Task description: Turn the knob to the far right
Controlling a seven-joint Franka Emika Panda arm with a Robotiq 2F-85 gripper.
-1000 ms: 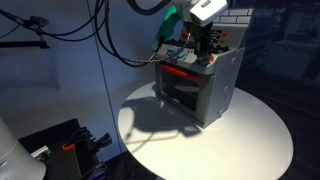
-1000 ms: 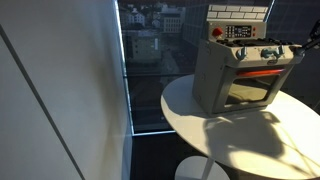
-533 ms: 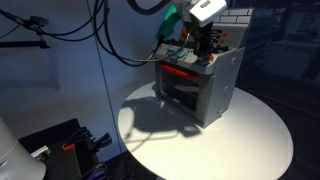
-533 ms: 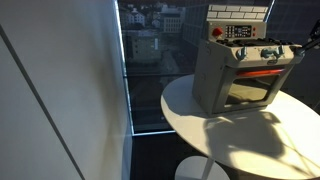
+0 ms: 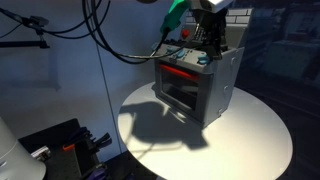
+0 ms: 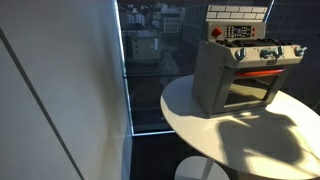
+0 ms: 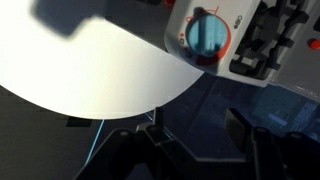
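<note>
The silver toy stove [image 6: 215, 75] stands on the round white table [image 6: 240, 150], and both exterior views show it. A row of small knobs runs along its top front edge, and the knob [image 6: 296, 50] is the pale one at the right end. My gripper [image 5: 208, 47] hangs just above that end of the stove [image 5: 215, 90], apart from the row. In the wrist view the gripper [image 7: 190, 150] is open, its two dark fingers [image 7: 245, 135] wide apart with only dark floor between them.
The wrist view shows a round pale-blue disc with a red ring [image 7: 208, 35] and a black burner grate [image 7: 275, 40] on the stove. The table edge [image 7: 150, 95] curves below them. Black gear [image 5: 60, 150] sits on the floor, and cables [image 5: 100, 25] hang from the arm.
The gripper has opened and lifted up off the knob end of the stove. It has left the right edge of the exterior view that showed it before.
</note>
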